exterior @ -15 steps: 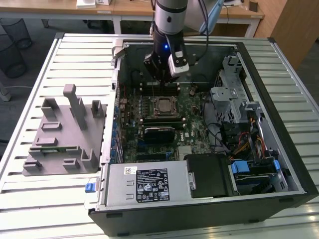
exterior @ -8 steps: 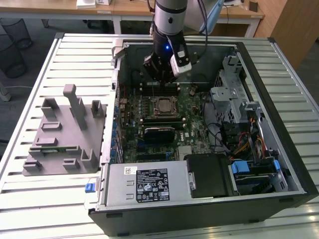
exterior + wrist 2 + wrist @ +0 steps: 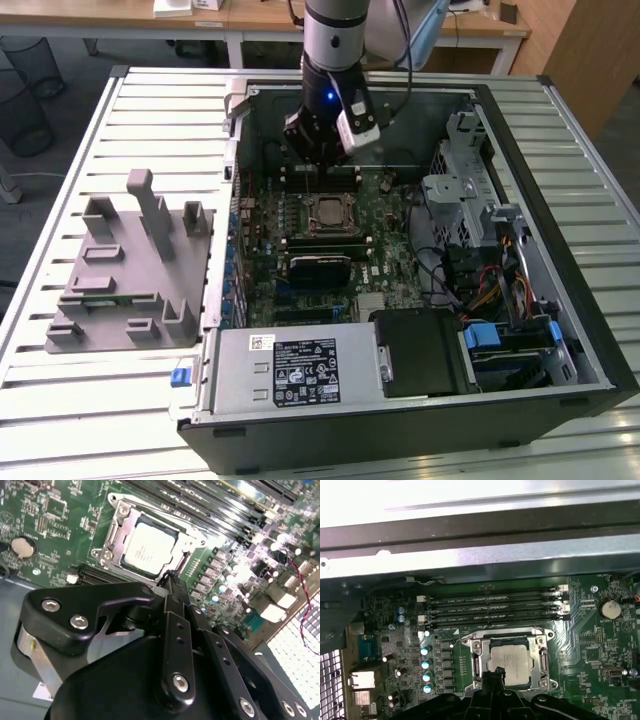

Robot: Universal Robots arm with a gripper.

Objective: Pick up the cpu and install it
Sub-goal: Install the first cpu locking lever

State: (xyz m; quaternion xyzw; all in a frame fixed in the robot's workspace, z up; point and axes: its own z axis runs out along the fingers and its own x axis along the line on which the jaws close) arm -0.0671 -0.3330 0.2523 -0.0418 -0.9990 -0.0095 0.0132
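Note:
The cpu (image 3: 150,547), a silvery-white square chip, lies flat inside the metal-framed socket (image 3: 116,527) on the green motherboard. In the first wrist view the cpu (image 3: 510,660) sits framed by the socket (image 3: 475,655). My gripper (image 3: 169,579) hovers just above one edge of the chip, its black fingers drawn together to a narrow tip with nothing between them. In the first wrist view the gripper (image 3: 494,674) overlaps the chip's near edge. In the exterior view the gripper (image 3: 322,165) hangs inside the open computer case, just behind the socket holding the cpu (image 3: 327,213).
Memory slots (image 3: 495,607) run beside the socket, and a coin battery (image 3: 610,608) sits nearby. The case wall (image 3: 480,555) rises close behind. A grey fixture (image 3: 130,270) stands on the exterior view's left, a power supply (image 3: 295,370) in front, and a drive cage with cables (image 3: 470,200) on the right.

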